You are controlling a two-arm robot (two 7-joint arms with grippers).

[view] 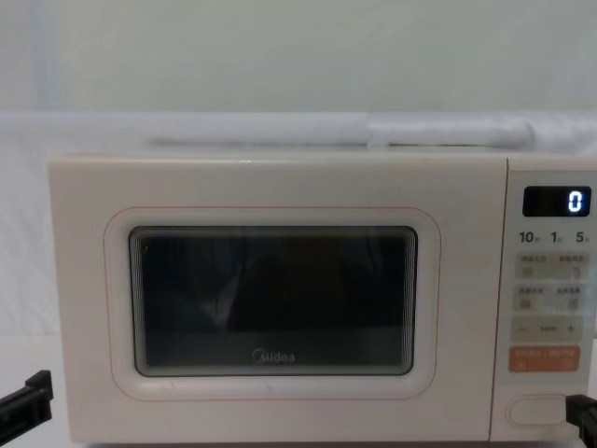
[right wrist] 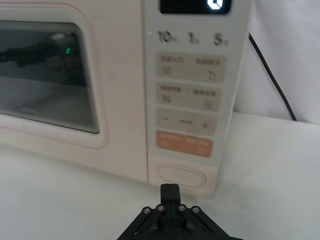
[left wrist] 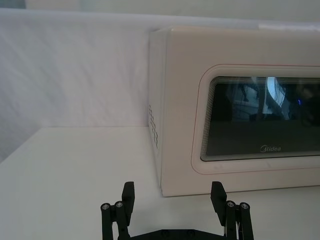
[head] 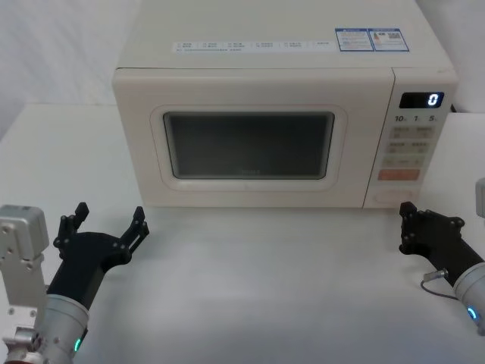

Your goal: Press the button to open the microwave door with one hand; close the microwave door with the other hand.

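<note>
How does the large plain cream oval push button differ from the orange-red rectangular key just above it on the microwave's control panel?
The large plain cream oval push button is pale, rounded and unmarked; the orange-red rectangular key is bright, square-cornered and carries faint print. The button sits lowest on the panel, straight ahead of the shut right pincer; the key sits above it. Both are wide.

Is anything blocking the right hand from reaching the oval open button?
Nothing visible. The shut right hand sits just in front of the large cream oval button, with bare white table below the gap.
</note>
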